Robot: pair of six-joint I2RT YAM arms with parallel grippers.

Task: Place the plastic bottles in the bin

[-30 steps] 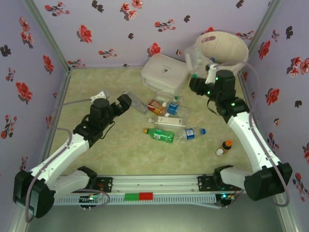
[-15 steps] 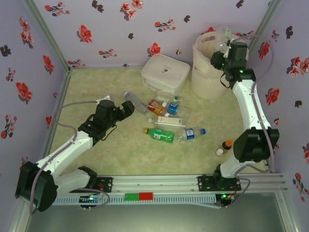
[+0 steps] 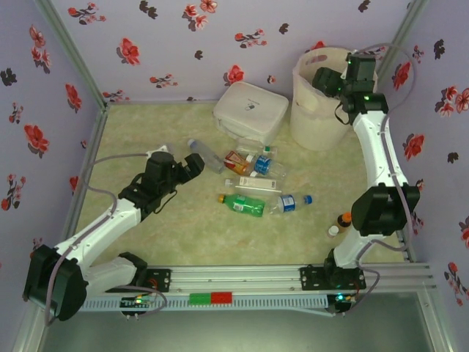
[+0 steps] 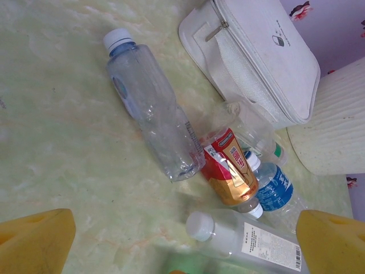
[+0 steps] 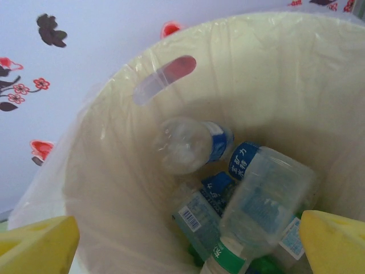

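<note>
Marbled table; round lined bin; clear bottles

Pale green marbled surface, walled on three sides with lilac wallpaper printed with red and dark flowers. Grey metal posts up the back corners. Toward the back, near the middle: a flat square white case, lying closed, slightly askew. Seen closer from the left wrist: soft sides, a zip along the edge with a metal pull, a small dark logo on the lid. Well apart from it, at the front right: a tiny brown bottle with an orange cap, standing upright, and just beside it a small white item, too small to identify. Along the near edge: a silver rail, with a green block and a red block touching side by side below it.
</note>
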